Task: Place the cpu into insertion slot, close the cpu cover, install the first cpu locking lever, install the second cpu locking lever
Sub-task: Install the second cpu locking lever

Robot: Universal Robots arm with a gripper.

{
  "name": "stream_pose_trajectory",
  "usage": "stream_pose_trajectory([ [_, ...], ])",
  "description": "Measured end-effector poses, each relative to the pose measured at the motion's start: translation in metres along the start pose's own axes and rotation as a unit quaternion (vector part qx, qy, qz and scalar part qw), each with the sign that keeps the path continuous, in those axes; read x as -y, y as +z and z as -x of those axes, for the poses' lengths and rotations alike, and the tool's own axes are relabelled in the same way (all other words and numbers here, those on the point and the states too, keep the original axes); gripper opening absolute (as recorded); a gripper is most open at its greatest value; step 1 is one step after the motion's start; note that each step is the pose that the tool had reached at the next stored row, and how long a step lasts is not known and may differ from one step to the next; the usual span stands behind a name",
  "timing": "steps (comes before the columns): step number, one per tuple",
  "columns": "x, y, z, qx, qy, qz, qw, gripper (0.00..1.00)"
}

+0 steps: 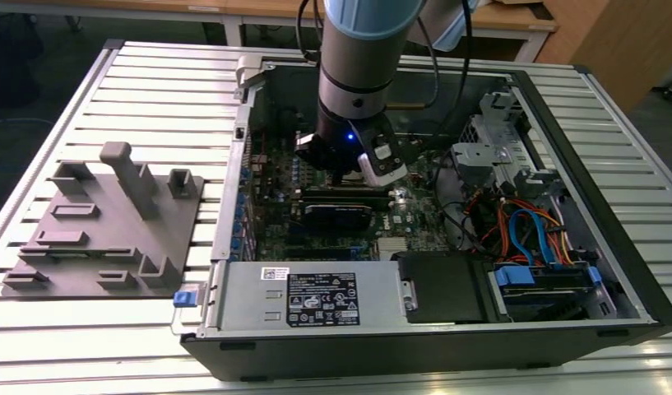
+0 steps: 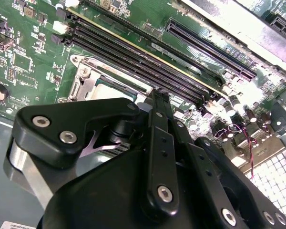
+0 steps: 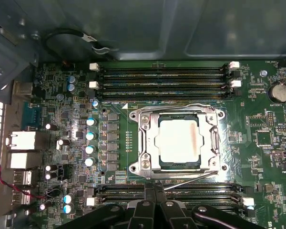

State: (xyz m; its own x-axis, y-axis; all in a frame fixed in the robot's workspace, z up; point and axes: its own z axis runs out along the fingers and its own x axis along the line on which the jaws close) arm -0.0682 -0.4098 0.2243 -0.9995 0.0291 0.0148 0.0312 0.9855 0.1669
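Observation:
The cpu [image 3: 178,138], a square chip with a dull silver top, lies in the insertion slot [image 3: 133,117] on the green motherboard [image 3: 262,119]. The cpu cover [image 3: 148,143], a silvery frame, lies flat around it. One thin wire lever [image 3: 181,106] runs along the socket edge beside a memory bank. A second lever [image 3: 193,180] stands at an angle off the opposite edge, its free end close to my gripper [image 3: 155,190]. The gripper [image 2: 157,93] is shut, its black fingers meeting in a point just beside the socket [image 2: 97,86]. In the exterior view the gripper [image 1: 338,177] hangs inside the open computer case.
Long black memory slots [image 3: 167,78] flank the socket on two sides. Capacitors [image 3: 90,136] and rear ports [image 3: 21,143] stand nearby. The case [image 1: 599,271] holds a power supply [image 1: 313,296], coloured cables [image 1: 522,226] and a drive cage [image 1: 495,152]. A grey fixture plate [image 1: 105,222] lies at the exterior view's left.

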Motion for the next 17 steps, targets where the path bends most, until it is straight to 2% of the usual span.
stream_pose_trajectory([
  [1, 0.0000, 0.0000, 0.0000, 0.0000, 0.000, 0.0002, 1.00000, 0.10],
  [2, 0.0002, -0.0001, 0.0000, -0.0002, 0.000, 0.0019, 1.00000, 0.10],
  [3, 0.0003, 0.0000, 0.0000, -0.0005, 0.000, 0.0053, 0.99999, 0.10],
  [5, 0.0009, -0.0001, 0.0000, -0.0008, 0.000, 0.0157, 0.99988, 0.10],
  [6, 0.0016, 0.0002, 0.0001, -0.0009, 0.000, 0.0187, 0.99982, 0.10],
  [11, 0.0073, 0.0037, 0.0003, -0.0013, 0.001, 0.0215, 0.99977, 0.10],
  [15, 0.0110, 0.0045, -0.0005, -0.0021, 0.004, 0.0271, 0.99962, 0.10],
  [17, 0.0120, 0.0049, -0.0015, -0.0023, 0.005, 0.0317, 0.99948, 0.10],
])
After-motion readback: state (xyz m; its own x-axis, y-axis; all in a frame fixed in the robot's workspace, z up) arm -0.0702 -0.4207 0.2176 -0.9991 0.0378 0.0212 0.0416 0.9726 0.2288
